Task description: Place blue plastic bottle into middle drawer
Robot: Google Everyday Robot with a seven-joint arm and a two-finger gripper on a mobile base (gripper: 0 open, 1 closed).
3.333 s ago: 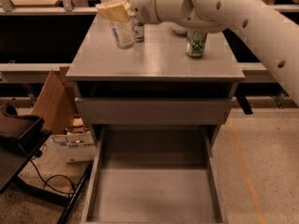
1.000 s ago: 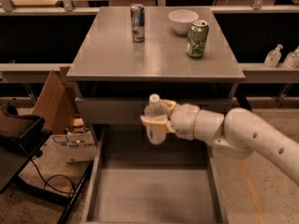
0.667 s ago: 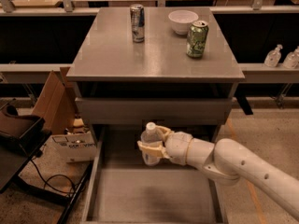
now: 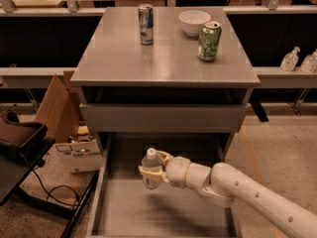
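Closed around the bottle (image 4: pixel 150 162), the claw (image 4: pixel 154 171) hung inside the open drawer (image 4: pixel 133 209), near its back and a little left of centre, above the bare grey floor. Its tan fingers (image 4: pixel 143 171) wrapped the bottle's middle, one on each side, so the claw was narrow and holding the bottle. The white arm (image 4: pixel 237 187) reached in from the lower right.

The bottle stood roughly upright in that grip, with its white cap above the fingers and its lower body showing just below them. Its base seemed not yet to rest on the drawer floor, though the gap was hard to judge.

Judging by its looks, the bottle was small, clear and thin-walled. It was probably light, smooth enough to slip, and soft enough to dent under a hard squeeze. How full it was could not be told. The mid-body hold, below the shoulder, looked like the sound place to grip. It kept the bottle steady and left the base free to meet the floor flat. Being tall and narrow, it could tip if released at a tilt.

On the cabinet top (image 4: pixel 163 63) above, well apart from the claw, stood a slim can (image 4: pixel 145 17), a white bowl (image 4: pixel 194 21) and a green can (image 4: pixel 209 33).
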